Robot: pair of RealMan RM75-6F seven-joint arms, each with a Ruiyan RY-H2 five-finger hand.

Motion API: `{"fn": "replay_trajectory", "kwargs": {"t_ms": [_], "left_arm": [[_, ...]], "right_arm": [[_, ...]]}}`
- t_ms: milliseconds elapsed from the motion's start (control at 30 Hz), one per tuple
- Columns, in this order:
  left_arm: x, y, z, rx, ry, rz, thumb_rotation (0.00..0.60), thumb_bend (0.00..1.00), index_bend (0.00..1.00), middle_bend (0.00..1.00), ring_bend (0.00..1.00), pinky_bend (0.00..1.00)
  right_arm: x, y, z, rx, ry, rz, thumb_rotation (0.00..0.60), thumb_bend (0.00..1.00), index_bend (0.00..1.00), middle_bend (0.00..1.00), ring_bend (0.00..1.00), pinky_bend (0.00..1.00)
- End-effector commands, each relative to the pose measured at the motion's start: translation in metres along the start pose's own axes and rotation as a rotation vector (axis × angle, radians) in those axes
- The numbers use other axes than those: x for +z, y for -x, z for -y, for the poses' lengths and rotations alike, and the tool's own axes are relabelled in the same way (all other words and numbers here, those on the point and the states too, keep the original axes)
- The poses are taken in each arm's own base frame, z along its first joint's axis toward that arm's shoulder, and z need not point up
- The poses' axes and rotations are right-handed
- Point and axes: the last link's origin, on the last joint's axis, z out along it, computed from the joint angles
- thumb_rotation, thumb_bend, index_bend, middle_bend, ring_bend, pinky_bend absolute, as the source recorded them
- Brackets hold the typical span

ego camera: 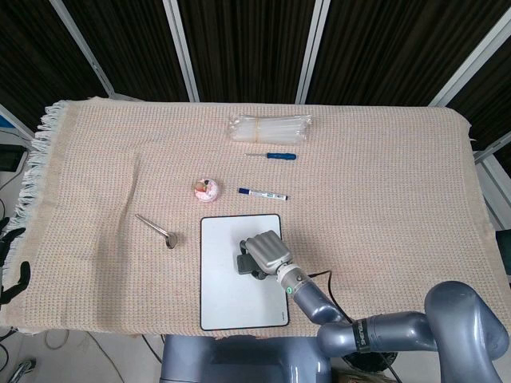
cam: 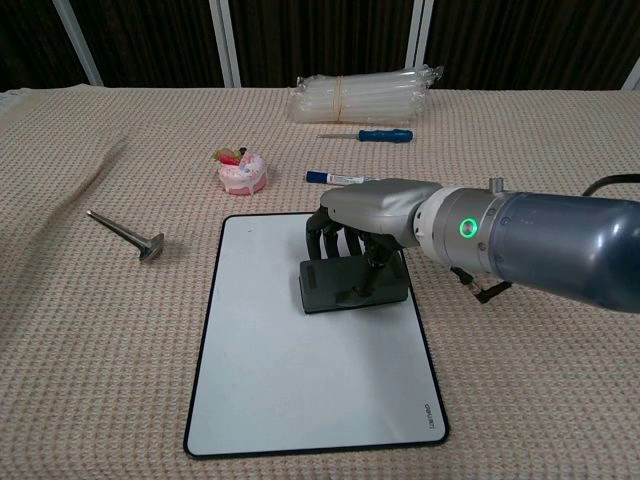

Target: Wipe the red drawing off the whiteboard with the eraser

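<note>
Wiping w/ right hand [cam: 368,235], fingers curled down gripping the eraser [cam: 352,283] flat on the whiteboard [cam: 260,370], upper-right part. No red visible now; may be under eraser. Keep it flat, even pressure, overlap strokes, then lift to check. Small logo at board's lower-right corner, unreadable.

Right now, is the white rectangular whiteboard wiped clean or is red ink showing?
No red ink shows on the white rectangular whiteboard. The black block eraser, held by the right hand, covers part of it, so marks underneath cannot be ruled out.

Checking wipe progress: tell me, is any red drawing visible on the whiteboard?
No, the whiteboard shows only white around the eraser in the chest view.
</note>
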Motion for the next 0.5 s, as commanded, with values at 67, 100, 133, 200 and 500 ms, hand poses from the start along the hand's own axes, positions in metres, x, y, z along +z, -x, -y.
{"fn": "replay_trajectory", "kwargs": {"t_ms": [67, 100, 133, 200, 500], "left_arm": [[0.0, 0.0, 0.0, 0.001, 0.0, 0.0, 0.6, 0.49, 0.19, 0.02, 0.0, 0.0], [0.0, 0.0, 0.0, 0.001, 0.0, -0.001, 0.6, 0.49, 0.19, 0.02, 0.0, 0.0], [0.0, 0.0, 0.0, 0.002, 0.0, -0.001, 0.6, 0.49, 0.19, 0.02, 0.0, 0.0], [0.0, 0.0, 0.0, 0.002, 0.0, 0.0, 0.6, 0.49, 0.19, 0.02, 0.0, 0.0], [0.0, 0.0, 0.0, 0.001, -0.001, -0.001, 0.6, 0.49, 0.19, 0.02, 0.0, 0.0]], "right_arm": [[-0.012, 0.011, 0.002, 0.005, -0.021, 0.016, 0.6, 0.39, 0.53, 0.54, 0.57, 0.47], [-0.014, 0.012, 0.003, 0.007, -0.025, 0.016, 0.6, 0.39, 0.53, 0.54, 0.57, 0.47], [-0.015, 0.013, 0.003, 0.009, -0.029, 0.016, 0.6, 0.39, 0.54, 0.54, 0.57, 0.47], [-0.016, 0.014, 0.003, 0.009, -0.031, 0.014, 0.6, 0.4, 0.54, 0.54, 0.57, 0.47], [-0.003, 0.007, -0.006, 0.032, 0.004, -0.026, 0.6, 0.39, 0.54, 0.54, 0.57, 0.47]]}}
